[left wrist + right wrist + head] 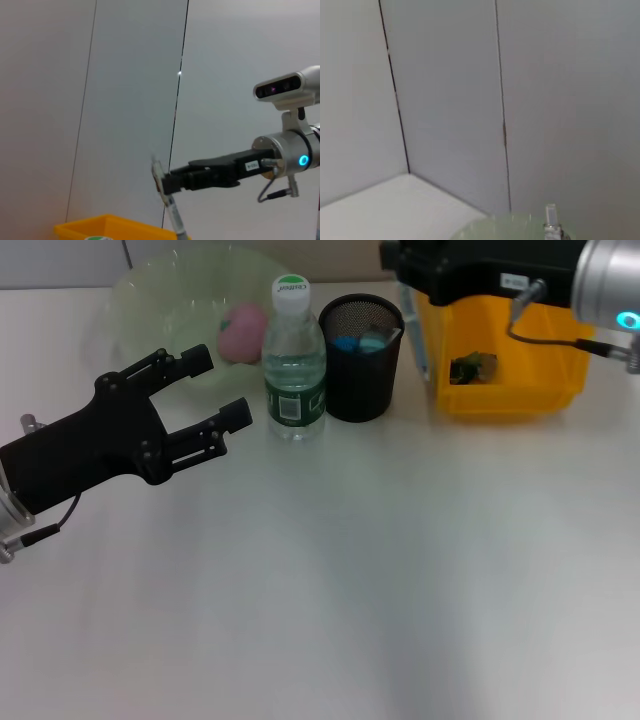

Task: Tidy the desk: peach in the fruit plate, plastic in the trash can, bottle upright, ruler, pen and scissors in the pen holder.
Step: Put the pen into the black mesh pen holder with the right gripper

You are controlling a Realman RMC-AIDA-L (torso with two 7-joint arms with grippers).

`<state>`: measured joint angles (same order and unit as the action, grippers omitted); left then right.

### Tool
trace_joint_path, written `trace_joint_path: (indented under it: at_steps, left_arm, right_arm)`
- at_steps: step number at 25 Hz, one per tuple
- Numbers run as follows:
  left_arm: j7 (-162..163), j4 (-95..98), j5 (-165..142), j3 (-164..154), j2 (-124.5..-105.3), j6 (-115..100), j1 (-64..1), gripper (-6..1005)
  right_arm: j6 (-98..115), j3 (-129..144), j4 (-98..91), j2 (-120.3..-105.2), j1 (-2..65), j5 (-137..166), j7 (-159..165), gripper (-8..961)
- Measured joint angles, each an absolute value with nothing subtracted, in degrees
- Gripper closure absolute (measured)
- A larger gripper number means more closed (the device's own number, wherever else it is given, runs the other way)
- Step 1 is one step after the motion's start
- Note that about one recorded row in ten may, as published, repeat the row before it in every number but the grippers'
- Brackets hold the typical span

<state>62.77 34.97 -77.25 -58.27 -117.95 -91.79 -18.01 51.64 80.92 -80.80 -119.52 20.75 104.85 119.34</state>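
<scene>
Nearest of all, the left gripper (222,388) hovers high over the desk, well to the left of the pen holder (360,370), its two fingers spread apart and holding nothing. The bottle (294,370) stands upright just left of the pen holder, almost touching it. Behind and left of the bottle sits the fruit plate (150,290) with the peach (243,332) inside. Just right of the pen holder is the yellow trash can (520,380), with a crumpled dark scrap, probably the plastic (472,368), at its bottom.

Above the gap between pen holder and trash can, the right gripper (165,182) is clamped on a thin clear strip, most likely the ruler (170,205), which hangs tilted.

The main risk is a miss. The strip's lower end seems closer to the trash can's wall than to the holder's mouth, so letting go there could drop it into the bin or onto the desk. A sideways correction might knock the holder into the bottle.

The holder's contents show only as blue tips, so pen and scissors cannot be told apart. The right gripper's fingers are cut off in the head view.
</scene>
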Motion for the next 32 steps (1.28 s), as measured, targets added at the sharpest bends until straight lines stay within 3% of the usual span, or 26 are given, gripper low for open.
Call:
trace_joint_path:
  at_steps: [20, 32]
  left_arm:
    - [63.8, 34.9, -76.8, -57.4, -118.10, -91.4, -18.1, 194]
    - [64.0, 34.9, -76.9, -56.9, -118.07, -90.1, -18.5, 194]
  right_arm:
    - [30.4, 90.9, -71.8, -119.54, 27.4, 101.0, 110.5, 768]
    - [30.3, 91.2, -75.2, -119.37, 26.7, 98.7, 110.6, 768]
